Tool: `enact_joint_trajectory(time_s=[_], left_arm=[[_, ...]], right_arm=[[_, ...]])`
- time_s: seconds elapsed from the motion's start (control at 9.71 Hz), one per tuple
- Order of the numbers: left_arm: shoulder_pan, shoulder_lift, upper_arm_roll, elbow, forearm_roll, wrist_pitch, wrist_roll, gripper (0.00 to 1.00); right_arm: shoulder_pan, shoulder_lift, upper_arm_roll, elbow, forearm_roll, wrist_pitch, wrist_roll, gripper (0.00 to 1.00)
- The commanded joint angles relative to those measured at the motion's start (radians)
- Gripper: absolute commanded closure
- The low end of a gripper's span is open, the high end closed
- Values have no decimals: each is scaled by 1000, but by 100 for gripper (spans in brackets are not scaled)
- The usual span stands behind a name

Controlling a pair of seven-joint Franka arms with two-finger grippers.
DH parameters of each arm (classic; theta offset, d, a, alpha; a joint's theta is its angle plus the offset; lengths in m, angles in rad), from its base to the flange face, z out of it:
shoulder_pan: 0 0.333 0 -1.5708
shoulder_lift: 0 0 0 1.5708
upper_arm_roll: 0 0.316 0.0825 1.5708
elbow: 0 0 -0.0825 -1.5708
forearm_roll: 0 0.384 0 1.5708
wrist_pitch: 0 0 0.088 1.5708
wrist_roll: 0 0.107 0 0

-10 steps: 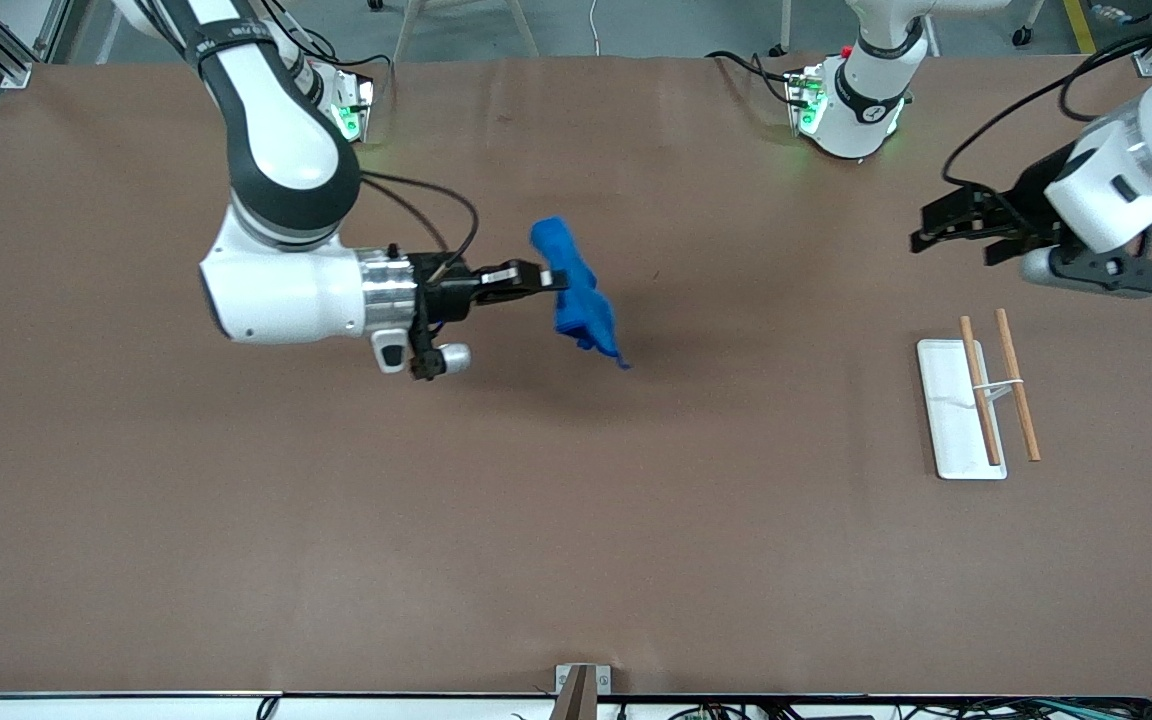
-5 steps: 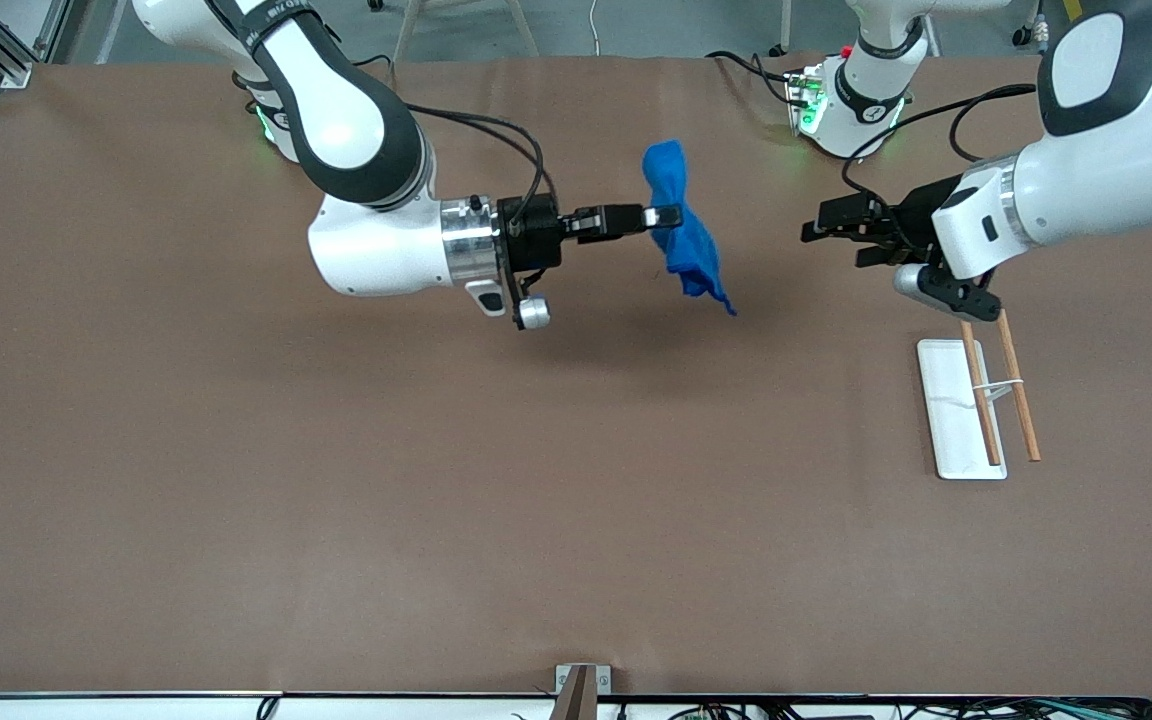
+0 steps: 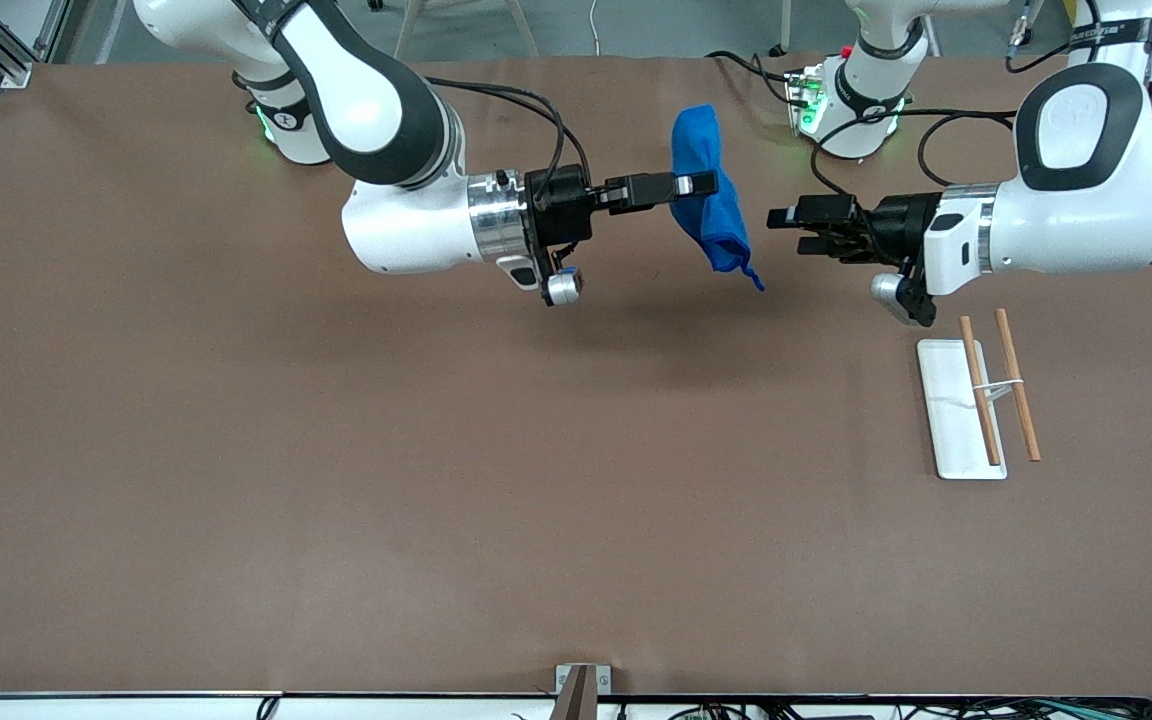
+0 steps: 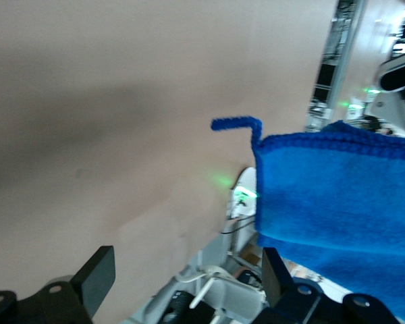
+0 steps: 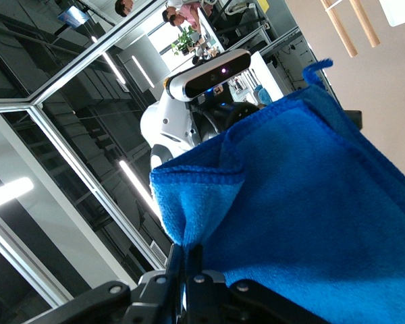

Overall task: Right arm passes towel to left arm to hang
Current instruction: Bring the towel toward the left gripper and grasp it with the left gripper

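The bright blue towel (image 3: 714,208) hangs in the air over the table's middle, pinched at one edge by my right gripper (image 3: 698,185), which is shut on it. In the right wrist view the towel (image 5: 304,202) fills the space past the closed fingertips (image 5: 186,260). My left gripper (image 3: 784,230) is level with the towel and faces it across a short gap, open. In the left wrist view the towel (image 4: 337,196) with its loose corner thread (image 4: 235,124) hangs just ahead of one of the spread fingers (image 4: 278,273); nothing lies between them.
A white base (image 3: 948,440) carrying two wooden rods (image 3: 979,390) stands toward the left arm's end of the table, nearer the front camera than the left gripper. Both arm bases (image 3: 841,110) sit along the table's top edge in the front view.
The right arm has carried the towel toward the left arm's end of the table. The left arm has swung in toward it, so the gap between the grippers has narrowed.
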Motion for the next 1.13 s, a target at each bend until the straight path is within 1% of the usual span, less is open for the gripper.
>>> enact_joint_trajectory(time_s=[0.0, 0.1, 0.41, 0.52, 0.72, 0.93, 1.03], left_arm=[[21, -9, -4, -110, -137, 11, 127, 5], [17, -6, -6, -133, -182, 11, 196, 5], [17, -6, -4, -193, -383, 21, 330, 7], [15, -7, -6, -209, -432, 34, 373, 7], [14, -10, -33, -251, -550, 80, 469, 8], [12, -14, -37, -282, -670, 103, 557, 12], [12, -15, -64, -304, -705, 143, 607, 12]], right_arm=[[25, 2, -7, 11, 26, 39, 0, 99], [25, 2, -7, 11, 26, 43, 0, 99], [25, 2, -7, 22, 26, 51, 3, 99], [34, 2, -7, 22, 26, 78, 11, 99], [41, 2, -7, 23, 25, 92, 11, 99], [46, 2, -7, 31, 26, 91, 16, 99], [49, 4, -5, 33, 28, 91, 16, 99]])
